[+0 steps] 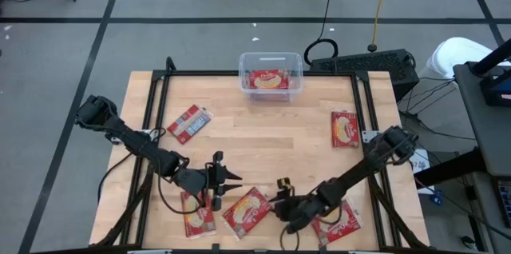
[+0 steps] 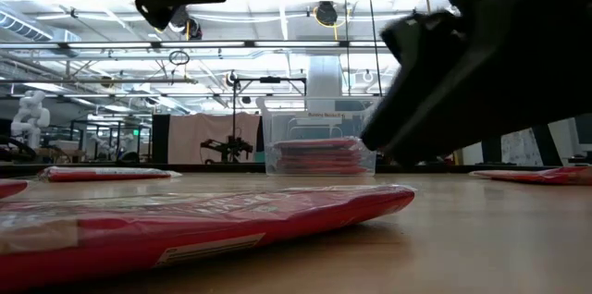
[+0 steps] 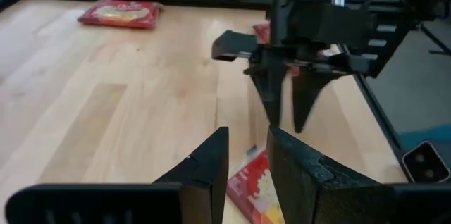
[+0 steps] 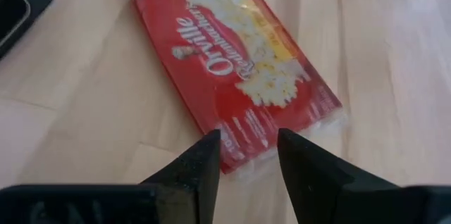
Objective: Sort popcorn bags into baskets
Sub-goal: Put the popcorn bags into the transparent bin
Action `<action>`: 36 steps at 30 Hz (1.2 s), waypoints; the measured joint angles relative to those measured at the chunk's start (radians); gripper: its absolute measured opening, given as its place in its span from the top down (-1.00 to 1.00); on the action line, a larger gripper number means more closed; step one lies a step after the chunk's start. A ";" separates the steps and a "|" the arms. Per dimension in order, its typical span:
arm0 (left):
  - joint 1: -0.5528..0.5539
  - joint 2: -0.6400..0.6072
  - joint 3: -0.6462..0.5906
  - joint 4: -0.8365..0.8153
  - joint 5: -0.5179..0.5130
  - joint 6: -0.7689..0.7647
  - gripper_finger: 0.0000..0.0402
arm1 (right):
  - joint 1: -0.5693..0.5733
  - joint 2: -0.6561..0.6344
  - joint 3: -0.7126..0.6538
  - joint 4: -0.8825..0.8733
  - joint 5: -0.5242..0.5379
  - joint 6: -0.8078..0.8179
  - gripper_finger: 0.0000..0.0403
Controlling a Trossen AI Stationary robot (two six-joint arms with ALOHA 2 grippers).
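Observation:
A clear tub, the basket (image 1: 271,78), stands at the far middle with a stack of popcorn bags (image 1: 269,80) lying in it. Other red and yellow bags lie flat on the table: one at the near middle (image 1: 247,210), one at the near left (image 1: 198,214), one reverse side up at the left (image 1: 189,123), one at the right (image 1: 344,128). My right gripper (image 4: 246,146) is open, its fingers just above the near-middle bag's (image 4: 239,62) end. My left gripper (image 3: 246,160) is open by a narrow gap, above that bag's other side (image 3: 254,189), facing the right gripper (image 3: 289,104).
Another bag (image 1: 339,224) lies partly under my right arm at the near right. A black frame (image 1: 156,102) runs along the table's edges. Bare wood (image 1: 271,138) lies between the basket and the two grippers.

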 joint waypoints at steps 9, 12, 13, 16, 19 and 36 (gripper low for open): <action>0.009 0.000 0.000 -0.023 -0.008 -0.008 0.49 | 0.022 0.018 0.038 -0.054 0.000 -0.046 0.10; 0.008 0.000 0.000 -0.031 -0.008 -0.008 0.49 | 0.032 0.018 0.033 -0.048 0.001 -0.067 0.02; 0.008 0.000 0.000 -0.031 -0.008 -0.008 0.49 | 0.034 0.018 0.028 -0.048 0.005 -0.072 0.00; 0.008 0.000 0.000 -0.026 -0.008 -0.007 0.49 | 0.033 0.019 0.014 -0.046 0.041 -0.101 -0.04; 0.008 0.000 0.000 -0.024 -0.008 -0.008 0.49 | 0.029 0.018 -0.019 0.015 0.051 -0.121 -0.05; 0.009 0.000 0.000 -0.024 -0.020 -0.043 0.49 | -0.049 0.018 -0.202 0.376 -0.025 -0.245 0.75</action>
